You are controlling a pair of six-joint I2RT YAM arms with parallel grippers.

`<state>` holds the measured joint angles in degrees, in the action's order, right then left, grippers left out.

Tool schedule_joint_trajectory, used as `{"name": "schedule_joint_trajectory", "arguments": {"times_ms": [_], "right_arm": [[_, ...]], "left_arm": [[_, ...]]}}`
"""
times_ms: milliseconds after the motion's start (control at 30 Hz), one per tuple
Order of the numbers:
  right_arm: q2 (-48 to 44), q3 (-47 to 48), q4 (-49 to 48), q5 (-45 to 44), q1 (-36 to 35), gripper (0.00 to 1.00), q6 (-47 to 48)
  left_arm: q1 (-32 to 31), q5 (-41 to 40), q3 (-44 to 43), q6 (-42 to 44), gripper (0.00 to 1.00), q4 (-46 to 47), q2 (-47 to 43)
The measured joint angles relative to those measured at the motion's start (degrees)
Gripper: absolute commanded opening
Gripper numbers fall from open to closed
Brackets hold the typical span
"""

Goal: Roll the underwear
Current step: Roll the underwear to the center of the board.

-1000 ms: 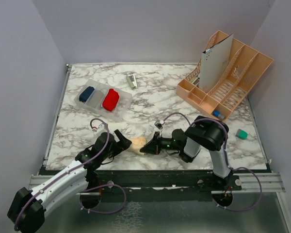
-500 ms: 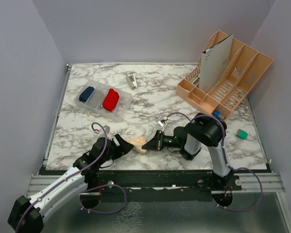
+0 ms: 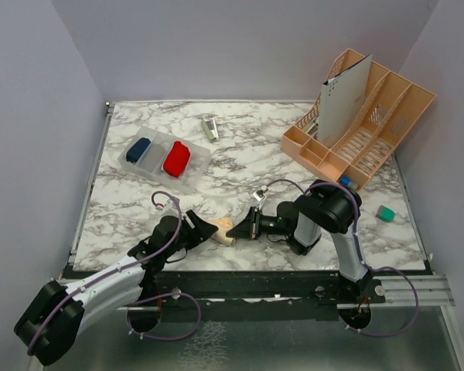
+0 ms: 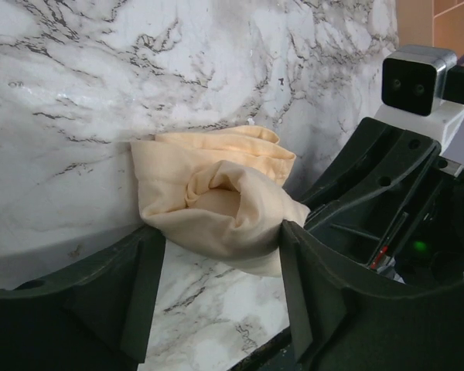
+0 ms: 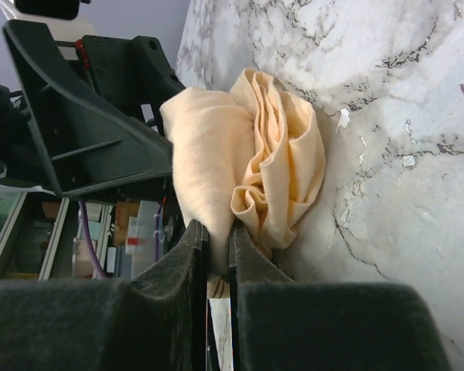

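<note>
My right gripper (image 5: pixel 215 255) is covering the peach underwear's (image 5: pixel 247 154) lower edge, and my left gripper's (image 4: pixel 216 290) jaws are running off the wrist view's bottom.

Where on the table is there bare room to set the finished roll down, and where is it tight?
Bare marble lies between the clear tray and the orange rack, beyond the small stapler, and along the far edge. Another bare patch sits left of the left gripper. It is crowded at the near edge, where both grippers meet at the peach underwear.

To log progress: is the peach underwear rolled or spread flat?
Partly rolled: the peach underwear is a loose bundle with a curled core, between the left gripper's open fingers.
</note>
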<state>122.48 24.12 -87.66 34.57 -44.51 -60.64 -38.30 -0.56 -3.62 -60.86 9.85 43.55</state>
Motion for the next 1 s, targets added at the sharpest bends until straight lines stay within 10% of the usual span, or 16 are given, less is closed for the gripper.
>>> {"name": "schedule_joint_trajectory", "arguments": {"times_ms": [400,1000], "right_arm": [[-2.4,-0.2,2.7,0.1,0.0,0.41,3.1],[-32.9,-0.2,45.4,-8.6,0.1,0.58,37.6]], "left_arm": [[-0.3,-1.6,-1.4,-1.9,0.42,6.7,10.5],[-0.4,-2.1,-4.5,-0.8,0.39,1.5,11.4]]}}
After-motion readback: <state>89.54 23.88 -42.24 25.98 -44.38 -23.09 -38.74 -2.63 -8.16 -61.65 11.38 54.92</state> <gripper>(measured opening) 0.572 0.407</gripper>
